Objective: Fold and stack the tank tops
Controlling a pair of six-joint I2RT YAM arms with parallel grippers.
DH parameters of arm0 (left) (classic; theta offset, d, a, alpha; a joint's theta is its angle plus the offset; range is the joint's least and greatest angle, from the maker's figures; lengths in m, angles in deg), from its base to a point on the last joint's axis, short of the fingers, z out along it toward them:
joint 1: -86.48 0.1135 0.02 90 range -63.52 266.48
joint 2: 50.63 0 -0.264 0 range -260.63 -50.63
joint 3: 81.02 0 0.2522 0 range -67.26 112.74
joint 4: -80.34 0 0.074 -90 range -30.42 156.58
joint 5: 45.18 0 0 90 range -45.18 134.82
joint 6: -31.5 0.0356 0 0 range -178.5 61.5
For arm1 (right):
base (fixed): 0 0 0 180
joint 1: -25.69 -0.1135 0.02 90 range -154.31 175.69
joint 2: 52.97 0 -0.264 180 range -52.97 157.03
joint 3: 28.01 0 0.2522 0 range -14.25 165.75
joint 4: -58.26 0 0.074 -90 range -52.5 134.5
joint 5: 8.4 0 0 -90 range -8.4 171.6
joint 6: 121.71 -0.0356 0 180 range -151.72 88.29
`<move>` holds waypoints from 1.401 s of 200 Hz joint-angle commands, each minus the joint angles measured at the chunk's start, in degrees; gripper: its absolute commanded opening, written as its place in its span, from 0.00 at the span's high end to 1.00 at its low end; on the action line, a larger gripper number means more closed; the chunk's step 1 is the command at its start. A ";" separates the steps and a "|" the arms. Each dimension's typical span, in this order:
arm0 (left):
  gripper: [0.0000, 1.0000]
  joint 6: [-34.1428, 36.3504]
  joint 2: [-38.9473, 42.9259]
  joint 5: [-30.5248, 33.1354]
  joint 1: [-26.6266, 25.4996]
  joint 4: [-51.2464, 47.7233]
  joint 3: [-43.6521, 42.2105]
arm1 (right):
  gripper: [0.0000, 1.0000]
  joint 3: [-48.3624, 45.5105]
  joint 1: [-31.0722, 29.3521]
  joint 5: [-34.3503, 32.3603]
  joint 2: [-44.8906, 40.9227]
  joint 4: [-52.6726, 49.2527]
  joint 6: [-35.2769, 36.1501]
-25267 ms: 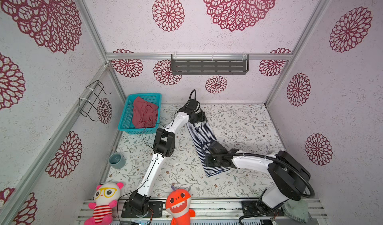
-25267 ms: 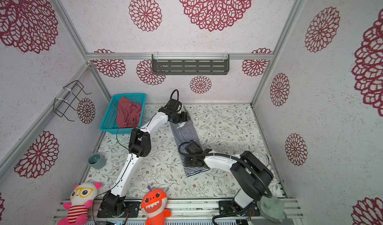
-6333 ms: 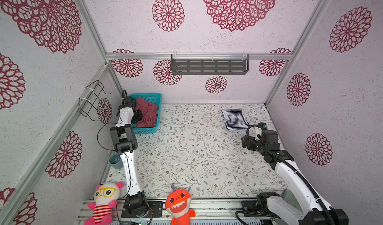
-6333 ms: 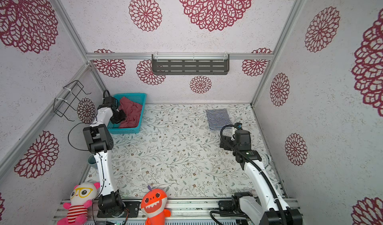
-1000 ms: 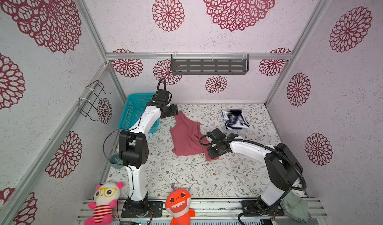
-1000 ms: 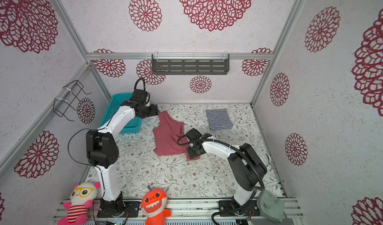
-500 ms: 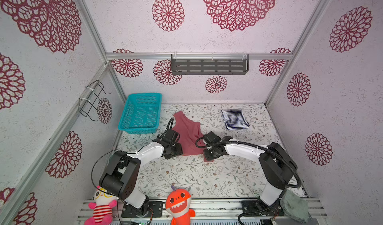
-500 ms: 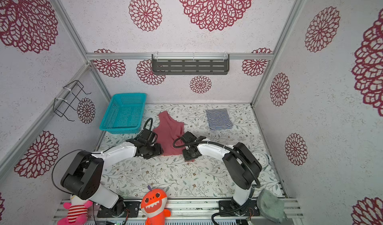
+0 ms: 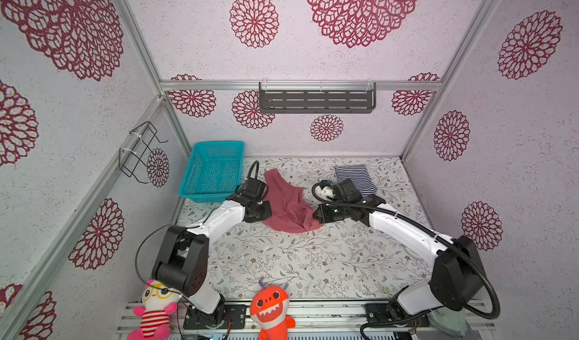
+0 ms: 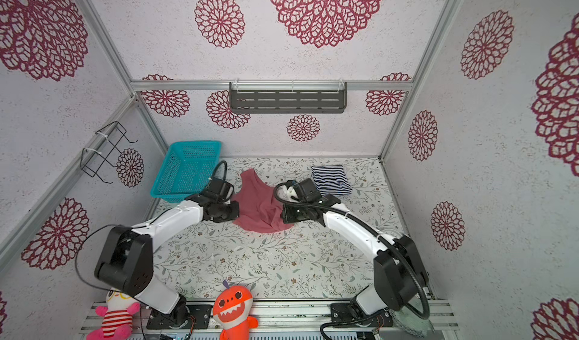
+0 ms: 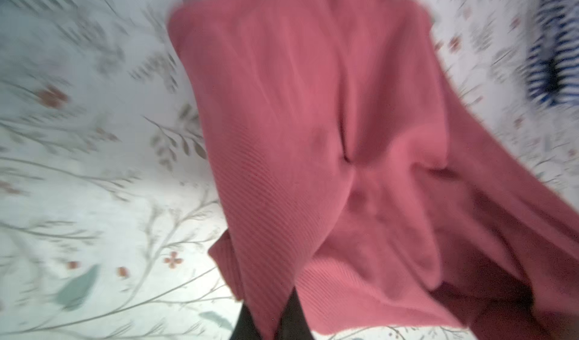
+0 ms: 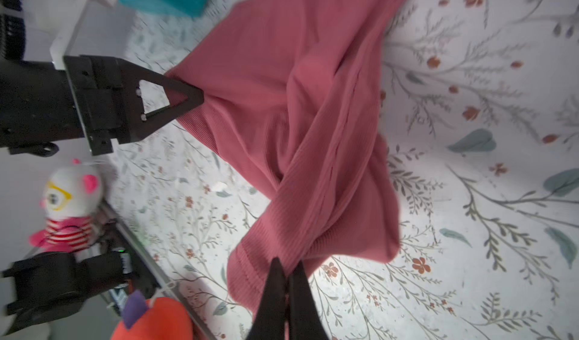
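Both arms stretch low and forward from their bases, elbows bowed outward and forearms angled inward, so that the left hand [image 9: 265, 210] and the right hand [image 9: 317, 217] face each other. Each hand has its jaws pressed together on an edge of the rose-red tank top [image 9: 288, 203]. The left pinches its left side and the right pinches its near right corner.

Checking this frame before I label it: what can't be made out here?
Striped tank top: left wrist view, blurred and cut off by the edge.
Left hand: left wrist view, fingertips buried under the rose tank top.
Grey-green cloth: both top views, partly behind the right arm.
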 commanded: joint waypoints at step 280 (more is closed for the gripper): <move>0.60 -8.78 -7.89 -2.61 -5.39 10.66 -14.98 | 0.83 -19.67 10.29 -3.30 -4.64 4.72 1.38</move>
